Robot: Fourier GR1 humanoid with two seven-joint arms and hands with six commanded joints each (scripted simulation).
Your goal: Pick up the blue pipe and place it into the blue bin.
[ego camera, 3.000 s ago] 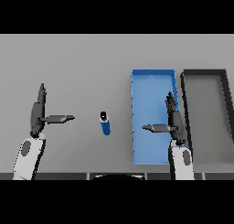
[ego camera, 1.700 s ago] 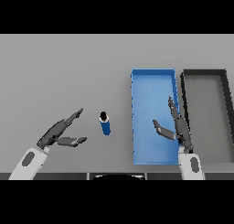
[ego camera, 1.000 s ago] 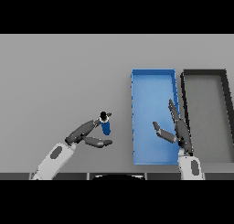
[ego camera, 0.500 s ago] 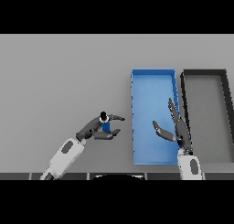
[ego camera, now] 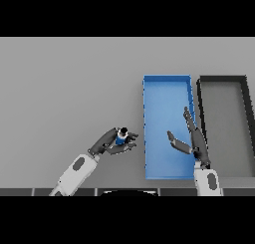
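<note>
The left hand (ego camera: 110, 142) grasps the blue pipe (ego camera: 121, 137) on the grey table (ego camera: 69, 88), at 9 o'clock of the blue bin (ego camera: 167, 123). The right hand (ego camera: 191, 141) hovers released over the bin's near part. A dark bin (ego camera: 222, 123) sits at 3 o'clock.

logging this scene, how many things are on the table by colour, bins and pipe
blue: 2, the blue bin and the blue pipe, which the left hand is curled round
black: 1, the black bin
total: 3
</note>
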